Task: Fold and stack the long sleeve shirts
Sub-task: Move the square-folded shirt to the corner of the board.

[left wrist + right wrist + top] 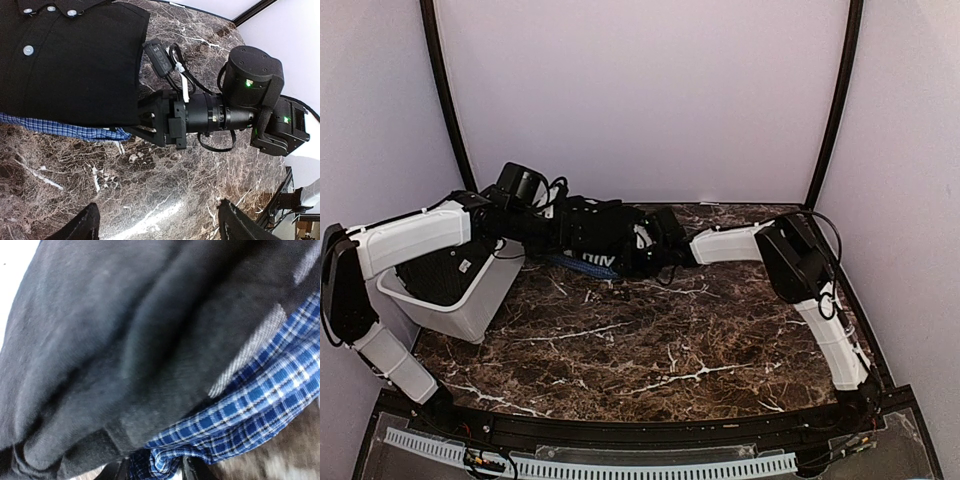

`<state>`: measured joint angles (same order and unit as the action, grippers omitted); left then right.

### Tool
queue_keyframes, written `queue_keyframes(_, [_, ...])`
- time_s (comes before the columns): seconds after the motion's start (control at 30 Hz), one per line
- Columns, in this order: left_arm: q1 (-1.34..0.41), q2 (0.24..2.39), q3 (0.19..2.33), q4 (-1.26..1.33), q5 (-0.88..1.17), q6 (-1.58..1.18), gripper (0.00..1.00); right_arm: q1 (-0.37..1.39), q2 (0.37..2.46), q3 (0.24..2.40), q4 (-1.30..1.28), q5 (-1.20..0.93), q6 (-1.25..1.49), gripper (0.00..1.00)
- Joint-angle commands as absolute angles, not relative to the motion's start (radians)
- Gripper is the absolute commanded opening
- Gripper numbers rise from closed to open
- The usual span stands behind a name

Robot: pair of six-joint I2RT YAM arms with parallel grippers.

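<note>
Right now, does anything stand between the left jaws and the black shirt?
Partly. The left gripper, jaws open, hangs above bare table; the right gripper sits at the black shirt's nearest corner, by the blue checked shirt. Along the rest of that edge nothing visible intervenes.

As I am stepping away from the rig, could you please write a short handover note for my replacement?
Left gripper: open, empty, hovering above the dark marble table.
Right gripper: at the edge of the blue-and-white checked cloth shirt, its cloth between the fingers; grip unclear.
Things: folded black buttoned cloth shirt lies on the checked one at the table's far side.
Done: those two stacked.
Left: dark cloth, probably another shirt, in the white plastic bin.
</note>
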<state>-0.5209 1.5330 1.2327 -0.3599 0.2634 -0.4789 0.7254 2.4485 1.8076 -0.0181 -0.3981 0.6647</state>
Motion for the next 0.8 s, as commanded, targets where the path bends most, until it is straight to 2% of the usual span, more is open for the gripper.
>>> queue_keyframes(0.0, [-0.517,1.528,1.214,-0.326,0.289,-0.489,0.80,0.699,2.577,1.973,-0.080,-0.426,0.649,0.33])
queue_keyframes(0.37, [-0.517,1.678,1.236,-0.220,0.313,-0.502,0.77,0.625,2.757,2.228,0.028,-0.607,0.737,0.42])
queue_keyframes(0.57, [-0.517,1.804,1.285,-0.161,0.344,-0.517,0.68,0.578,2.564,2.033,0.044,-0.575,0.680,0.55])
queue_keyframes(0.63, [-0.518,1.860,1.308,-0.143,0.348,-0.521,0.65,0.563,2.489,1.916,0.077,-0.563,0.685,0.56])
queue_keyframes(0.77, [-0.518,1.954,1.376,-0.124,0.333,-0.527,0.51,0.548,2.352,1.753,0.096,-0.524,0.678,0.55])
